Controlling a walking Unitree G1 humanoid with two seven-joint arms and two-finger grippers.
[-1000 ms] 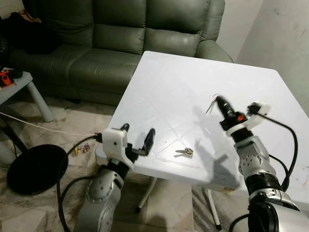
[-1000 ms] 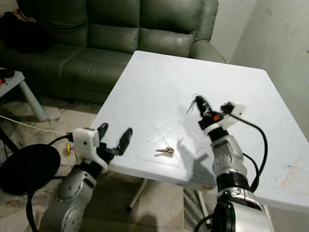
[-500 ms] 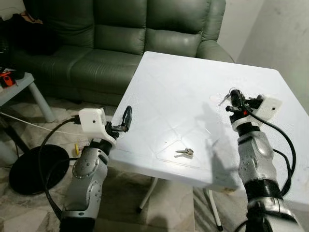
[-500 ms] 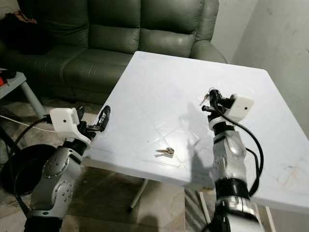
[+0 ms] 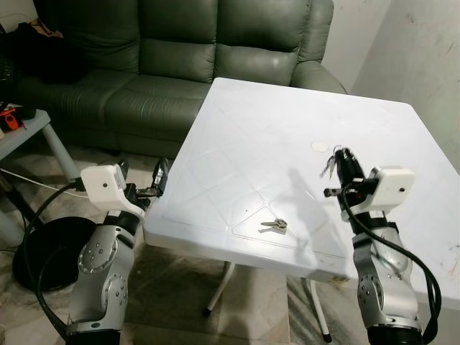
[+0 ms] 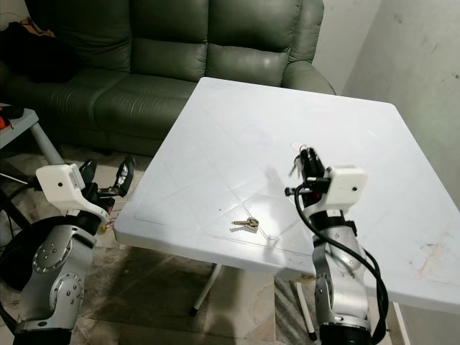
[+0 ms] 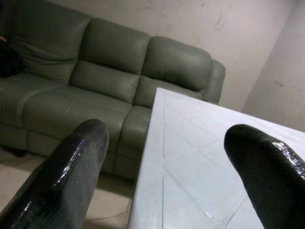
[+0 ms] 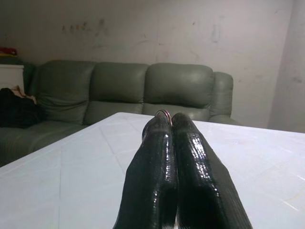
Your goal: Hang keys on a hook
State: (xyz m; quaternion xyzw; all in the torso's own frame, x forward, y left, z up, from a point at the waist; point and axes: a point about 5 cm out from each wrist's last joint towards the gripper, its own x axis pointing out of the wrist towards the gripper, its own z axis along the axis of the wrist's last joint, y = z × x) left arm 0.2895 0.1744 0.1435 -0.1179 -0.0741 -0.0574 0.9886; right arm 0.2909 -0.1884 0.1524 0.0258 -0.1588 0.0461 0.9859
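Observation:
My right gripper (image 5: 343,155) is raised over the right part of the white table (image 5: 267,122) and is shut on a small bunch of keys (image 5: 330,164), which hangs from its tip. In the right wrist view the key ring (image 8: 164,113) pokes out between the pressed fingertips. A second pair of keys (image 5: 275,226) lies flat on the table near its front edge, to the left of the right arm. Beside the table's left front corner, off its edge, my left gripper (image 5: 142,175) stands open with nothing between its fingers (image 7: 71,171).
A green leather sofa (image 5: 180,57) stands behind the table. A small grey side table (image 5: 32,126) is at the far left. On the tiled floor beside my left arm lie a black round disc (image 5: 39,248) and a white cable (image 5: 50,188). A wall rises at right.
My left arm has swung left, from the table's front edge to beside its corner. The right wrist has turned and drifted slightly right, keeping the keys in its grip.

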